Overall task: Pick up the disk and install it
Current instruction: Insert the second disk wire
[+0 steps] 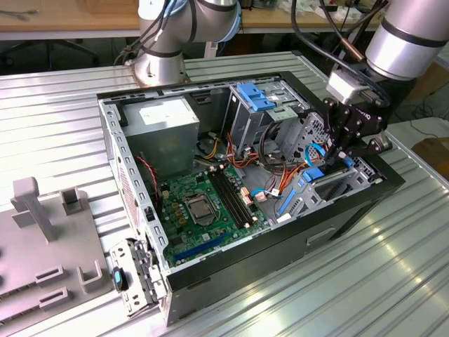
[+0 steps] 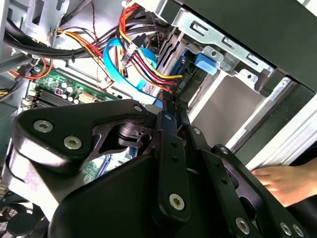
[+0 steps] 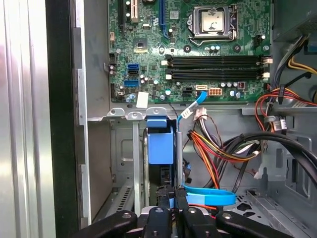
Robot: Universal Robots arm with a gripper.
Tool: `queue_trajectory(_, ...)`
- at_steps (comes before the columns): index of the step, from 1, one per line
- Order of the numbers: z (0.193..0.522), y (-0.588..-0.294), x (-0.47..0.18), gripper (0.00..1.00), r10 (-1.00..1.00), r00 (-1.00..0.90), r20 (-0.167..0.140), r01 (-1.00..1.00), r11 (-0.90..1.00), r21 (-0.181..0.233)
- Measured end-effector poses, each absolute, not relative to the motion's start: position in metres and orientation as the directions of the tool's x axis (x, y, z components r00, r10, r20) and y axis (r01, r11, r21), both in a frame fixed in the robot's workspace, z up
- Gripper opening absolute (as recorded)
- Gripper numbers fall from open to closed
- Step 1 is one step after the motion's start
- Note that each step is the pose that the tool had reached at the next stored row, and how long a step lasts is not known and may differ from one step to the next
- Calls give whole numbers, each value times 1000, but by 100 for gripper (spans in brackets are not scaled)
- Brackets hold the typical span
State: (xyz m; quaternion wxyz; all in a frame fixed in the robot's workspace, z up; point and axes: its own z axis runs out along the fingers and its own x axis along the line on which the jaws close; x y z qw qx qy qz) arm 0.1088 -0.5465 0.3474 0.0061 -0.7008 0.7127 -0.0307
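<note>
The disk (image 3: 161, 145) stands on edge in the drive bay at the front corner of the open computer case (image 1: 351, 210); I see its blue side rail and a dark body behind it. My gripper (image 1: 335, 156) hangs over that bay on the exterior view's right. In both wrist views the black fingers come together into a narrow tip (image 2: 167, 106) (image 3: 172, 201) right at the disk's near end, with a small gap and something thin held between them. A blue flat cable (image 3: 208, 194) loops beside the fingers.
Red, orange and black cables (image 3: 218, 148) crowd the space beside the bay. The motherboard (image 1: 203, 203), grey power-supply box (image 1: 165, 123) and a metal cage with a blue tab (image 1: 258, 98) fill the case. A person's hand (image 2: 282, 181) rests outside the case wall.
</note>
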Motion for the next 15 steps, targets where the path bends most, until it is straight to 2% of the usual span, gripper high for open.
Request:
queue_trajectory(9,347,-556,109,16,-1000,-19,-9,-998,19,-52)
queue_trajectory(13,348,-559,109,16,-999,-19,-39,-998,21,-51)
queue_trajectory(15,347,-560,109,16,-999,-19,-42,-998,21,-51)
